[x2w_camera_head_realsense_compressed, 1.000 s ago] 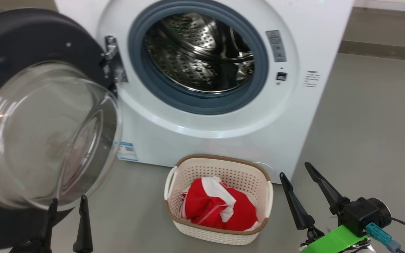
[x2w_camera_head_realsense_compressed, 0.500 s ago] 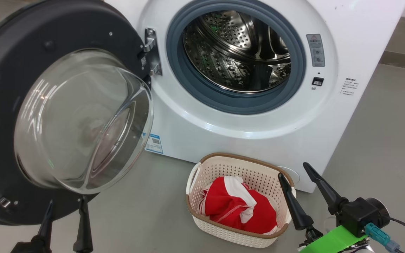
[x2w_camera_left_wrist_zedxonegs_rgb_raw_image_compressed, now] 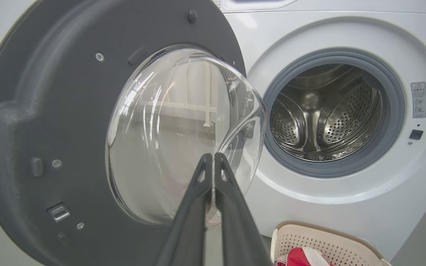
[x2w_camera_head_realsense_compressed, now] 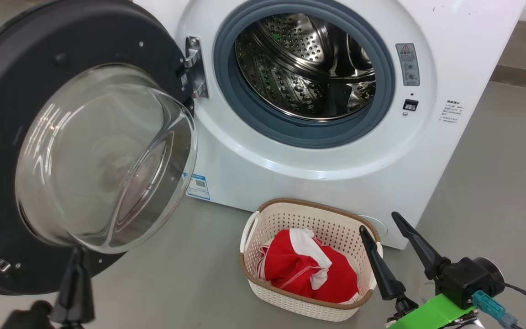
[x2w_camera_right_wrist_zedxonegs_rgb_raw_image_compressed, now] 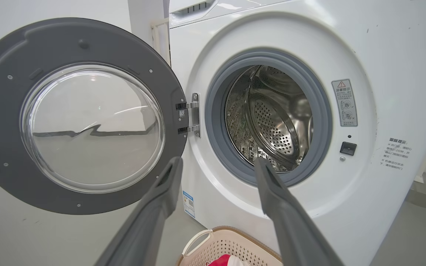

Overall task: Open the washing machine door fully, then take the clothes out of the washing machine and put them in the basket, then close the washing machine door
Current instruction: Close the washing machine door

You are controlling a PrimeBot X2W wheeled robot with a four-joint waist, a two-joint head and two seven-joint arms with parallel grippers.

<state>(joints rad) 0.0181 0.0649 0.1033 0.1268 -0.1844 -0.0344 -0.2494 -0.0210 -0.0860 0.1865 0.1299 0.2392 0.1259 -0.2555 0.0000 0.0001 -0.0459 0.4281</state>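
In basket [x2w_camera_head_realsense_compressed: 290,204], clothes [x2w_camera_head_realsense_compressed: 306,270] partly behind near wall.

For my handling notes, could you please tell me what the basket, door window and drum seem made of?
The basket looks like matte cream moulded plastic, given its regular punched holes. The door window is clear and glossy with reflections: glass, possibly plastic. The drum looks like polished steel: mirror-bright, perforated.

A plain laundry corner: a white front-loading washing machine [x2w_camera_head_realsense_compressed: 290,169] stands on smooth grey floor [x2w_camera_head_realsense_compressed: 496,183] with a perforated basket [x2w_camera_head_realsense_compressed: 290,307] before it.
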